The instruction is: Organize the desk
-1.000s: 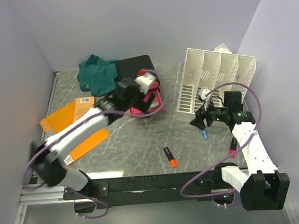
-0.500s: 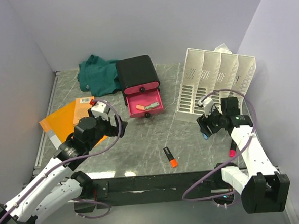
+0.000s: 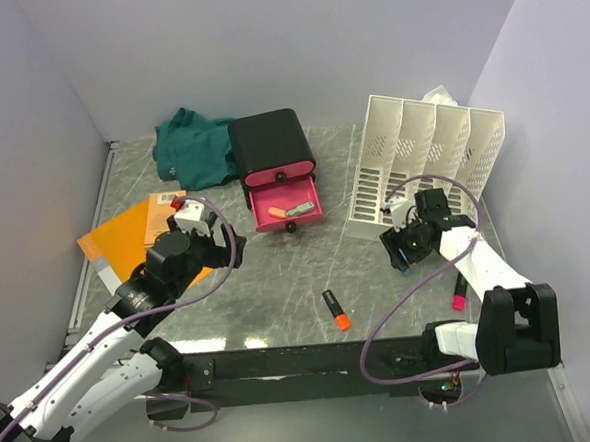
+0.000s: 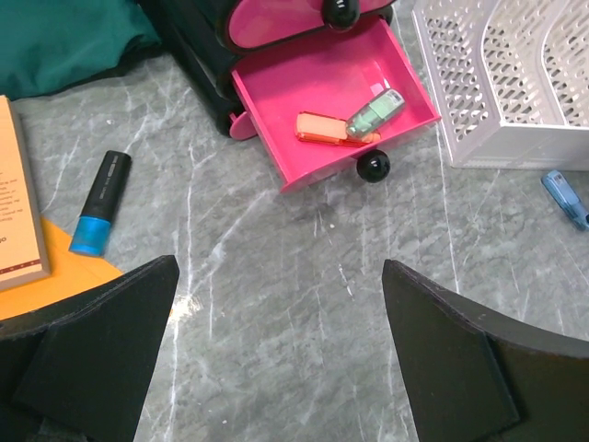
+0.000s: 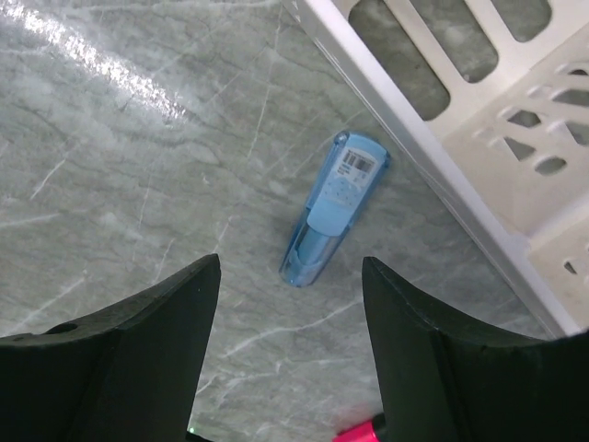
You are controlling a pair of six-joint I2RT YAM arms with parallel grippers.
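The desk is grey-green marble. My left gripper hangs open over bare stone, short of the open pink drawer. In the drawer lie a peach flat piece and a pale green one. My right gripper is open just above the desk. A clear blue pen-sized case lies right ahead of its fingertips, untouched. A black marker with an orange cap lies near the front edge.
The black drawer box stands at the back, with green cloth to its left. A white file rack is close beside the blue case. A pink marker, orange folders and a black-blue marker lie about.
My left arm has pulled back from the drawer box towards the near left, uncovering the open drawer. My right gripper has come down over the blue case.
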